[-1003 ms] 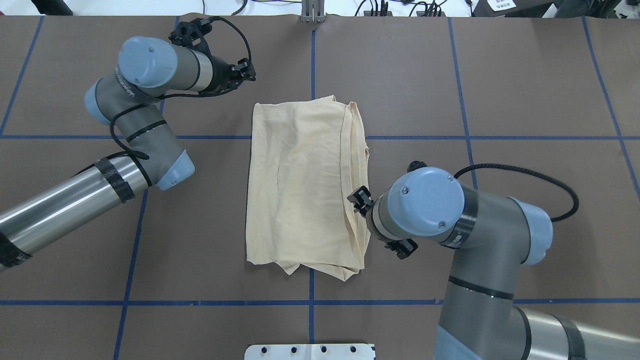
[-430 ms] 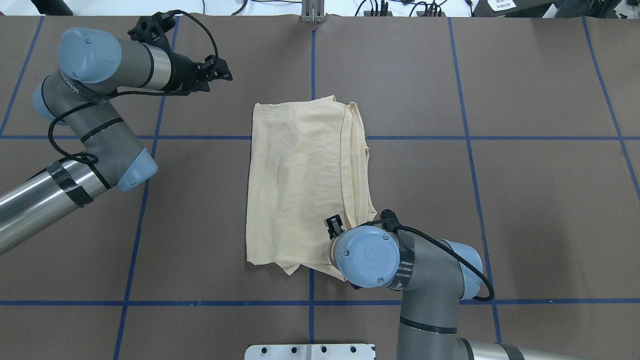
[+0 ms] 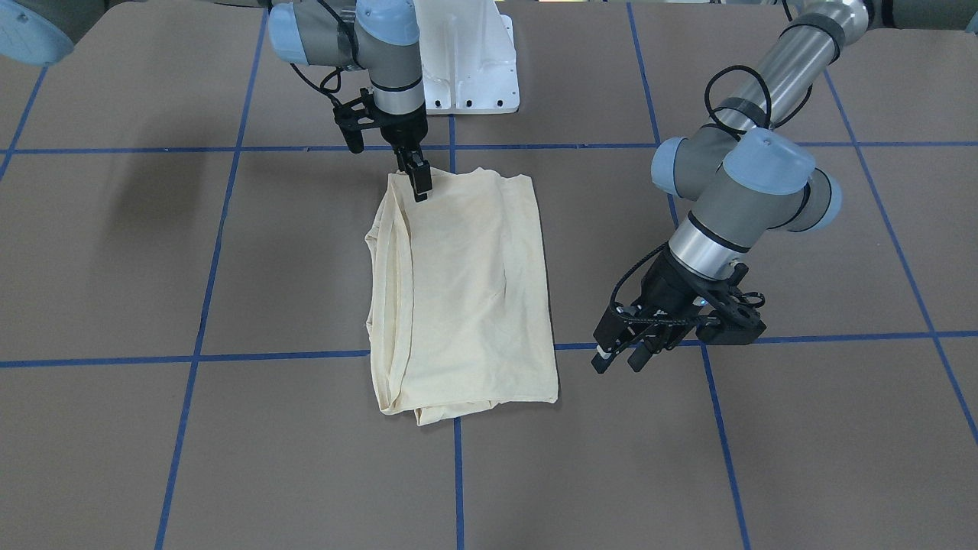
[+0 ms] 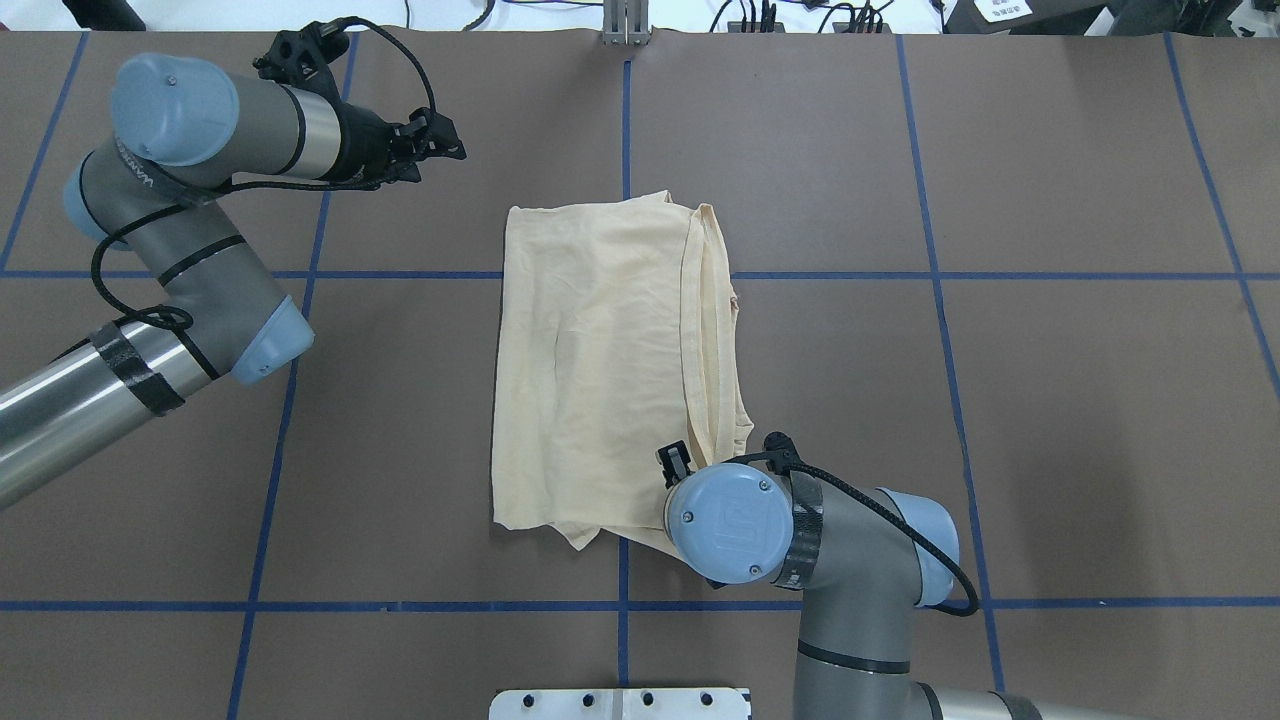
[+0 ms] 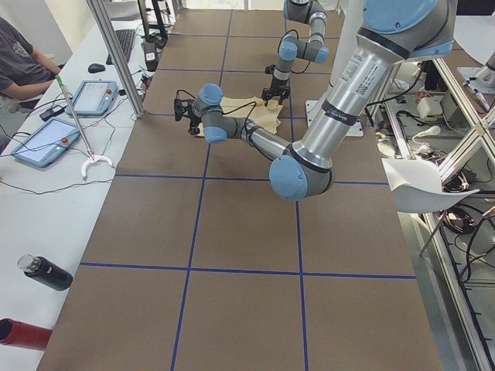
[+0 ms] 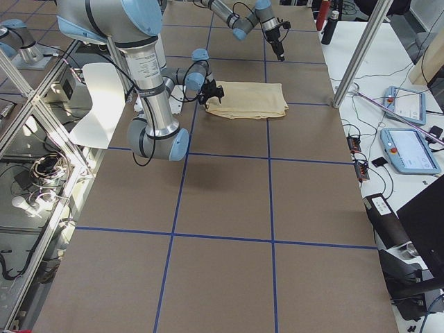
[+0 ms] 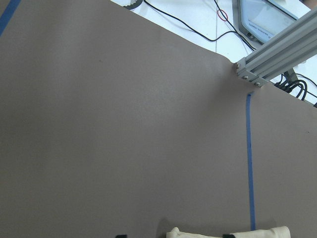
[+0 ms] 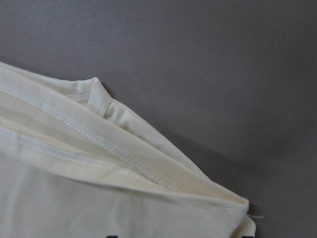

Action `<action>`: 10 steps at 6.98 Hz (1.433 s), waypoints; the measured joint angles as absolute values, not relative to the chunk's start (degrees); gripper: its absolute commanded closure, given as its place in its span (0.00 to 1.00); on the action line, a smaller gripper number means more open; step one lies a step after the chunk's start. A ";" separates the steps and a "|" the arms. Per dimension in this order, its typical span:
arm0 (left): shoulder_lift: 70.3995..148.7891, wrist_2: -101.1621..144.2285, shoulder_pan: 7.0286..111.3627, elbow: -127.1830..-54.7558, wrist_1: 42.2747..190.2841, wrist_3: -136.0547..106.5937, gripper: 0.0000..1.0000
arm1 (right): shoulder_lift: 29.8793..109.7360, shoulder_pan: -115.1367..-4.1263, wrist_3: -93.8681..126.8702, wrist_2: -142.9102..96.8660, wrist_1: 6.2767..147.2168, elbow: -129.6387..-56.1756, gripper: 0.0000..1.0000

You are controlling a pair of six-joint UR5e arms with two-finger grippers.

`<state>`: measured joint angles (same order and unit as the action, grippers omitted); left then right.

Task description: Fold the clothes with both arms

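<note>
In the overhead view the right arm's (image 4: 735,520) blue-capped wrist covers the shirt's (image 4: 590,380) corner nearest the robot on its right side, and hides the right gripper (image 3: 419,187) too. From across the table that gripper points straight down with its tips at the shirt's edge by that corner. Its fingers are apart, not pinched on cloth. Its wrist camera sits so close that it shows only layered, stitched hems, one corner, and a dark sliver cut off at the bottom edge.

The shirt lies folded into a long, wrinkled rectangle at the middle of the brown table (image 4: 1050,400). Its long axis runs from the robot's side toward the far side, along the centre blue tape line (image 4: 626,120). The stacked hems lie along the robot's right.

The left gripper (image 3: 617,360) hangs above the table on the robot's left, near the shirt's far end but apart from it, fingers spread and holding nothing.

A white base plate (image 3: 466,69) sits at the robot's edge. On a side bench are tablets (image 5: 50,143), a dark bottle (image 5: 46,272) and a seated person (image 5: 19,62).
</note>
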<state>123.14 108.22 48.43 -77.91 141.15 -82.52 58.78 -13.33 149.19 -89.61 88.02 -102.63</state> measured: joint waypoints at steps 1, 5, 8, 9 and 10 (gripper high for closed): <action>123.14 108.20 48.41 -77.87 141.15 -82.58 0.29 | 58.63 -13.34 149.14 -89.90 89.65 -103.35 0.11; 123.05 107.52 48.31 -77.70 141.15 -82.78 0.29 | 59.10 -11.97 149.14 -90.11 92.45 -104.03 0.10; 123.12 106.99 48.26 -77.70 141.15 -82.79 0.29 | 59.19 -11.59 149.36 -89.79 92.45 -103.22 1.00; 123.13 106.97 48.25 -77.70 141.15 -82.79 0.29 | 59.18 -11.63 149.50 -89.77 92.35 -103.19 1.00; 123.13 106.97 48.25 -77.71 141.15 -82.79 0.29 | 59.26 -11.75 149.54 -89.73 92.08 -103.37 1.00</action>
